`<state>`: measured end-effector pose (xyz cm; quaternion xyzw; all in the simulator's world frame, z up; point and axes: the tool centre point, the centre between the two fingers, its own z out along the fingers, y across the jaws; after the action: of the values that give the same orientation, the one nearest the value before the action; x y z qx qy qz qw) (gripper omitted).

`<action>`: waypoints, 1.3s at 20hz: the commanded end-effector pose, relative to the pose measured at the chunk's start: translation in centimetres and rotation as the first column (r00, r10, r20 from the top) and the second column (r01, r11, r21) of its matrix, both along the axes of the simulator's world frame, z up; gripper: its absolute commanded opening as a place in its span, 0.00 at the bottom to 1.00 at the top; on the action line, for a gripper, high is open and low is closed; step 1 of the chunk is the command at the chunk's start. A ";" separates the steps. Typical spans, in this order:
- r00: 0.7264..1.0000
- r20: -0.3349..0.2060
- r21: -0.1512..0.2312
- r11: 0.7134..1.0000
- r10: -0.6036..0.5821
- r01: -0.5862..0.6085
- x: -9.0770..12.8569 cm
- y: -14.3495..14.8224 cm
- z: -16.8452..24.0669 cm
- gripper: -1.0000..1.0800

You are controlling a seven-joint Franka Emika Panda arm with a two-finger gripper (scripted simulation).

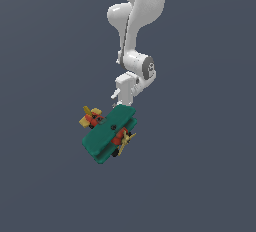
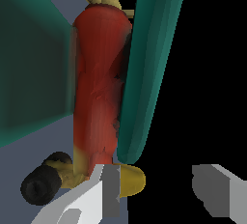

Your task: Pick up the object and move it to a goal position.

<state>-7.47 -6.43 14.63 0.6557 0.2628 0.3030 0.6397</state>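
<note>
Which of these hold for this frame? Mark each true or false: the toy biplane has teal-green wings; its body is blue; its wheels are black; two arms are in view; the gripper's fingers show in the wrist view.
1. The toy biplane has teal-green wings. True.
2. Its body is blue. False: it is red-orange.
3. Its wheels are black. True.
4. Two arms are in view. False: one white arm.
5. The gripper shows both fingers in the wrist view. True.
</note>
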 end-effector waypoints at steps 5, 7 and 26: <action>0.997 0.020 0.006 0.997 0.076 -0.076 0.4 1.2 -0.3 0.62; 0.995 0.025 0.009 0.995 0.099 -0.099 0.4 1.6 -0.5 0.62; 0.980 0.046 0.025 0.980 0.194 -0.195 0.6 3.2 -1.4 0.62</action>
<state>-6.92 -3.22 13.21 0.6295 0.3076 0.3820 0.6027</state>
